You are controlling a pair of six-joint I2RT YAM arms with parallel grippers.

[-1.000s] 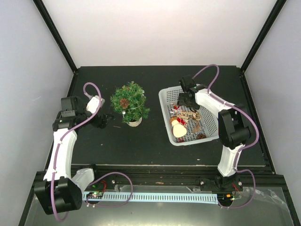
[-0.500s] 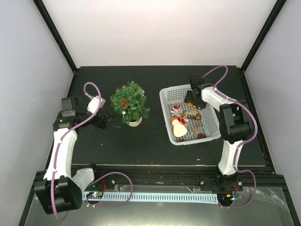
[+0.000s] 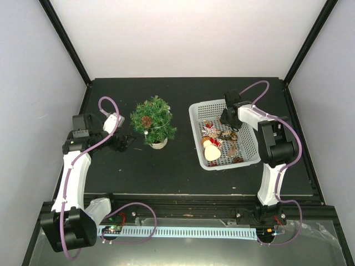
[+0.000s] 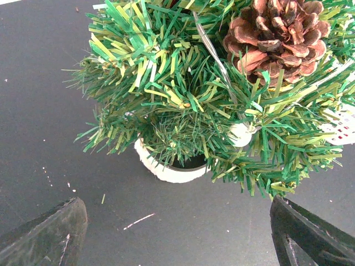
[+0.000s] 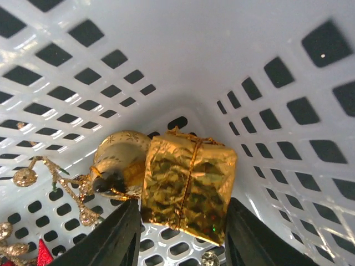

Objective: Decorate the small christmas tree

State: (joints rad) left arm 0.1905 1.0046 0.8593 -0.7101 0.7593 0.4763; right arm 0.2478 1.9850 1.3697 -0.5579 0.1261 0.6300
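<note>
The small christmas tree (image 3: 153,119) stands in a round white pot (image 3: 158,145) left of centre; the left wrist view shows its needles (image 4: 166,83), a pine cone (image 4: 274,33) and a small white ball (image 4: 240,134) on it. My left gripper (image 3: 125,141) is open and empty, well above the table just left of the pot (image 4: 166,172); its jaws stand wide apart (image 4: 176,213). My right gripper (image 3: 224,119) is down in the white basket (image 3: 193,128). It is open, its fingers either side of a gold foil gift box (image 5: 188,188) lying on the basket floor.
A cream and gold bell (image 5: 116,158) and a gold beaded sprig (image 5: 50,177) lie beside the box, near the basket's wall (image 5: 166,44). Several more ornaments fill the basket, among them a wooden heart (image 3: 211,152) and a red star (image 3: 209,132).
My right gripper has moved right and down into the basket's far corner, around the gold box. My left gripper has stayed still.
</note>
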